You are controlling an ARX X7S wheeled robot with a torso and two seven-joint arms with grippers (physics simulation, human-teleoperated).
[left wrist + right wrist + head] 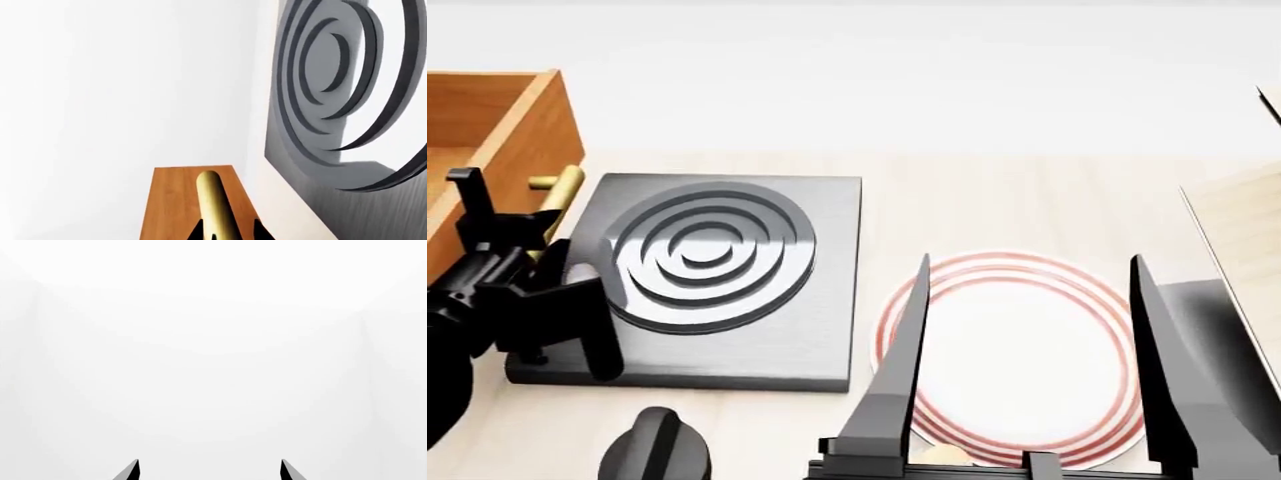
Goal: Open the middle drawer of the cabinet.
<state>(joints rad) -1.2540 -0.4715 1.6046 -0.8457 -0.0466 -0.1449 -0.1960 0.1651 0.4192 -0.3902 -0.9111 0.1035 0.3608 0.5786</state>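
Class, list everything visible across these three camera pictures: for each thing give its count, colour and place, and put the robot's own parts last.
drawer: one, orange-brown wood, pulled out at far left of the head view.
brass handle: one, brass bar on the drawer's front, between the left gripper's fingertips.
stove plate: one, dark grey with concentric rings, on the table right of the drawer.
plate: one, white with red rings, right of the stove plate.
knob: one, black, near edge below the stove plate.
table: one, pale wood.
left gripper: one, black, at the handle.
right gripper: one, dark grey, open above the plate.
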